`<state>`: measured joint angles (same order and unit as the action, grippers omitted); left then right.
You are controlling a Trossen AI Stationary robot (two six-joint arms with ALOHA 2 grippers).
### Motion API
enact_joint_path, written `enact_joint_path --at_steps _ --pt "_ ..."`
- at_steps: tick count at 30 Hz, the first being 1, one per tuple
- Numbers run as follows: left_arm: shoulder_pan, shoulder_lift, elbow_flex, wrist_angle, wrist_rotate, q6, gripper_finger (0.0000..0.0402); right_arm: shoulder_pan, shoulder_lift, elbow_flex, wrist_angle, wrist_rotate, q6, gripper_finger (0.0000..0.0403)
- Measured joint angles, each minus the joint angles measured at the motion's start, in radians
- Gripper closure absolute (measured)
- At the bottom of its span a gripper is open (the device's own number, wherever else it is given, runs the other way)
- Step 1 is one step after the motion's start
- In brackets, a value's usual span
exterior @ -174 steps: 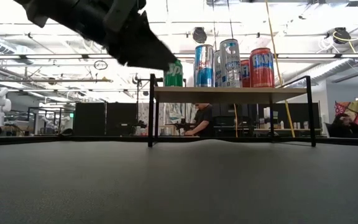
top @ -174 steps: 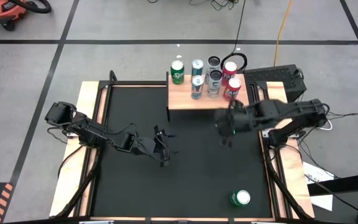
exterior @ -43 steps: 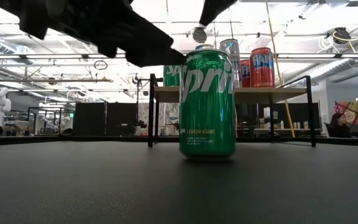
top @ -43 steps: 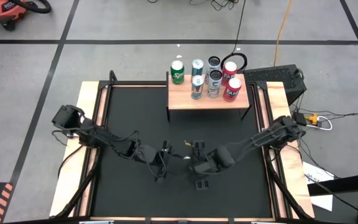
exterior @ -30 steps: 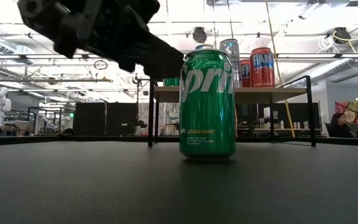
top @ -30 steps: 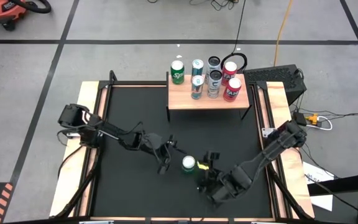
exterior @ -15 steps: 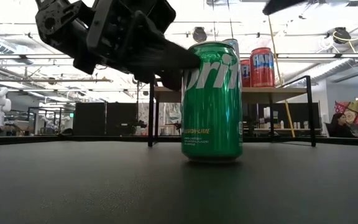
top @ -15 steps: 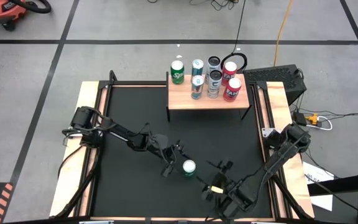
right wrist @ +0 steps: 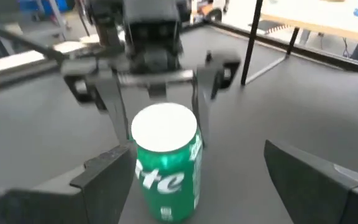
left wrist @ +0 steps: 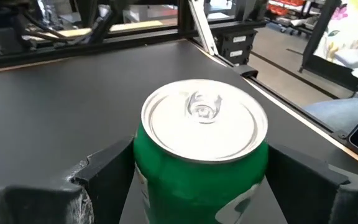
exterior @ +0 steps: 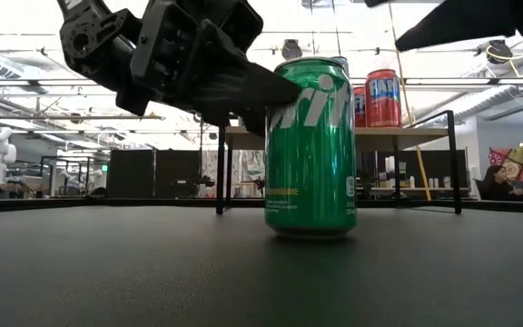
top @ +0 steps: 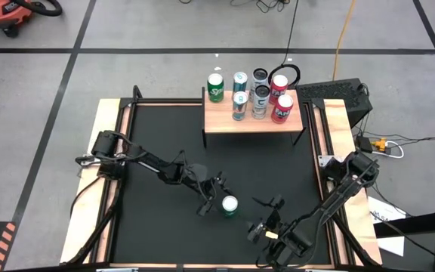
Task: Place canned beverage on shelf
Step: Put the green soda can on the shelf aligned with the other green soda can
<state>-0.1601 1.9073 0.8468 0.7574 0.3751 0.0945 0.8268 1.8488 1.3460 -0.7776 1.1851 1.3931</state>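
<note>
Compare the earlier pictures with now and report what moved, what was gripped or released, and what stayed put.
The green can, first at the table's near right corner, now stands upright mid-table, set there and released by the right gripper, which has backed off toward the near edge, open. The left gripper has moved in and closed on the can, fingers against both sides. The shelf and its six cans are unchanged.

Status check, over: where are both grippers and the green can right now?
Left gripper closed, fingers either side of the green can. Can upright on the black table. Right gripper open, backed off near the front. Shelf front strip bare.
</note>
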Motion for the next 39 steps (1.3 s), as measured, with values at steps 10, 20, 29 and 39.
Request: enact_joint_path --at_steps 10,20,29,39 --pt "0.013 0.049 0.038 -0.024 0.012 0.0 0.0077 0.0 0.006 0.0 0.007 -0.075 0.017 0.0073" --pt "0.027 0.042 0.039 -0.035 -0.127 -0.022 0.0117 -0.002 0.029 0.0 -0.103 -0.186 0.099 0.0097" --pt "-0.026 0.04 0.038 -0.036 -0.373 -0.116 0.01 -0.094 0.064 0.0 -0.207 -0.109 0.276 0.0118" --pt "-0.079 0.038 0.018 -0.019 -0.511 -0.088 0.0089 -0.169 0.064 0.0 -0.252 -0.187 0.284 0.0129"
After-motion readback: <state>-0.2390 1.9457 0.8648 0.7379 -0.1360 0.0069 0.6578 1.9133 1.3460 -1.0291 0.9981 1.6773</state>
